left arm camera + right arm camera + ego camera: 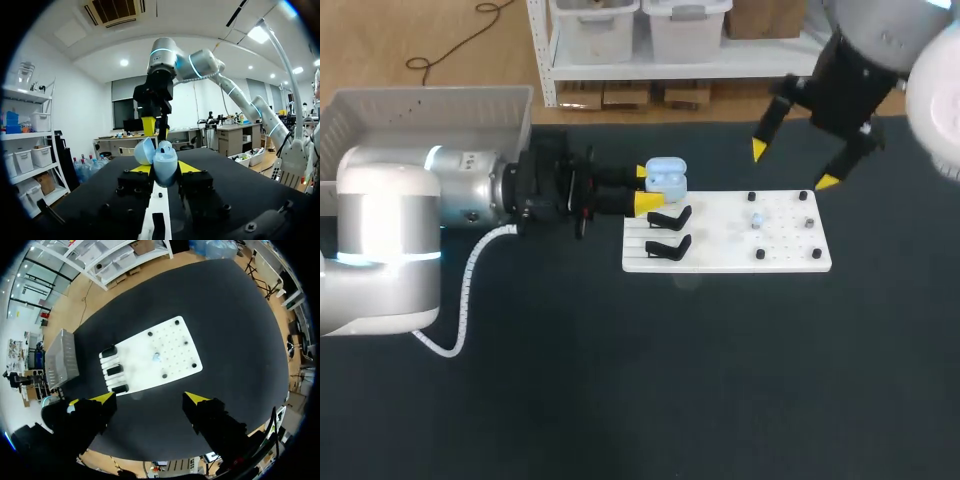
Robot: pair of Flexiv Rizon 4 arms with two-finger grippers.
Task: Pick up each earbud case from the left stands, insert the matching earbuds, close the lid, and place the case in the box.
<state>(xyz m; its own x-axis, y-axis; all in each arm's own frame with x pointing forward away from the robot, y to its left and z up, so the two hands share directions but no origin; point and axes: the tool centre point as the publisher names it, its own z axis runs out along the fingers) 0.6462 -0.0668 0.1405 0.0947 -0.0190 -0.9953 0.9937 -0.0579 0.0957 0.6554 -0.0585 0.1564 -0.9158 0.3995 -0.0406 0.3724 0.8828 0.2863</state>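
— Where is the earbud case (164,165)?
— At the left edge of the white board (720,255), over the black stands (668,246), and pinched in our left claw (645,188). We judge it is held lid-up so buds can drop in.
— Its make?
— Smooth, rounded, pale-blue plastic, with the lid hinged open.
— And our right claw (793,166)?
— Spread wide and empty above the board's far right corner. What looks like an earbud (757,220) lies on the board.

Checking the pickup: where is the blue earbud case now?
In the head view, the earbud case is held lid-open between the fingers of the left gripper, at the white board's left end beside the black stands.
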